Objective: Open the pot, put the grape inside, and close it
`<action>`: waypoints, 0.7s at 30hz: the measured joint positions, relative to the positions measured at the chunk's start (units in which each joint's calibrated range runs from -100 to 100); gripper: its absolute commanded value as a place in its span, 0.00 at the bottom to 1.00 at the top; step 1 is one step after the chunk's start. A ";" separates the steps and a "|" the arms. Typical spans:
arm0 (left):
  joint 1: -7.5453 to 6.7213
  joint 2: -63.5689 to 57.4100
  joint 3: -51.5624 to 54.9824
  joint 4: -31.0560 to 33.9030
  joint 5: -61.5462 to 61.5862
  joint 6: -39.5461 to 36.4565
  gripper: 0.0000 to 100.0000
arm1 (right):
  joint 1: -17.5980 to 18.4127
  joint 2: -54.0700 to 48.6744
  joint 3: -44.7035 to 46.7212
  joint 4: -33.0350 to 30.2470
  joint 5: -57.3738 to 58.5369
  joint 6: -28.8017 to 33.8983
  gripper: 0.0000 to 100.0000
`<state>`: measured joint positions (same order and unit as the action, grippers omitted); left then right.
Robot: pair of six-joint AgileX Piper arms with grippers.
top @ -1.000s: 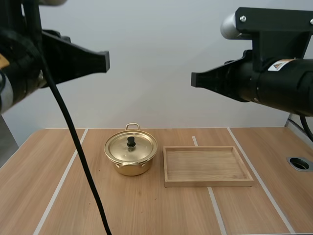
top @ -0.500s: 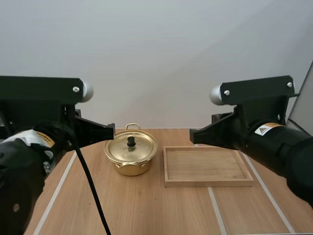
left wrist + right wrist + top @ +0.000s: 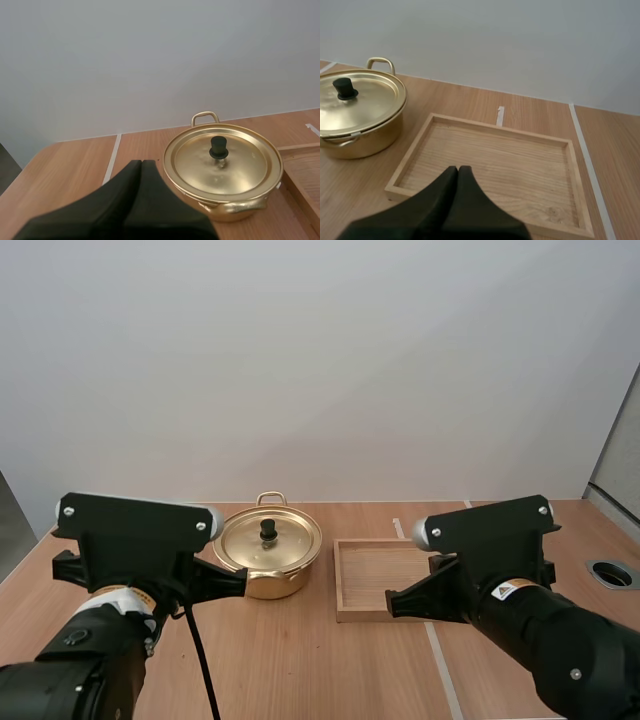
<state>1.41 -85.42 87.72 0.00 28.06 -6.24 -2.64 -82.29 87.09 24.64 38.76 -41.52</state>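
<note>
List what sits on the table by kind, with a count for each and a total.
pot: 1
lid: 1
wooden tray: 1
Total: 3

Pot (image 3: 270, 585) on table (image 3: 320, 660), lid (image 3: 290, 540) seated on pot. Wooden tray (image 3: 372, 570) flat on table just right of pot, small gap between. Left gripper (image 3: 241, 583) at pot's near-left side. Right gripper (image 3: 392, 604) right of pot, over tray's near edge.
</note>
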 measured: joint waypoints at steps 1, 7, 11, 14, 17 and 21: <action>0.00 0.00 1.89 0.00 -1.33 0.00 0.00 | 0.00 0.00 1.05 0.00 -1.08 0.00 0.00; 0.00 0.00 10.73 0.00 -6.87 0.00 0.00 | 0.00 0.00 5.96 0.00 -8.16 0.00 0.00; 0.00 0.00 12.09 0.00 -8.18 0.00 0.00 | 0.00 0.00 7.84 0.00 -10.63 0.00 0.00; 0.00 0.00 12.20 0.00 -8.34 0.00 0.00 | 0.00 0.00 8.42 0.00 -10.82 0.00 0.00; 0.00 0.00 12.20 0.00 -8.34 0.21 0.00 | 0.00 0.00 8.56 0.00 -11.23 0.00 0.00; 0.00 0.00 12.20 0.00 -8.34 0.30 0.00 | 0.00 0.00 8.56 0.00 -11.23 0.00 0.00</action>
<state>1.41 -85.42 99.92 0.00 19.73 -5.94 -2.64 -82.29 95.65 24.64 27.52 -41.52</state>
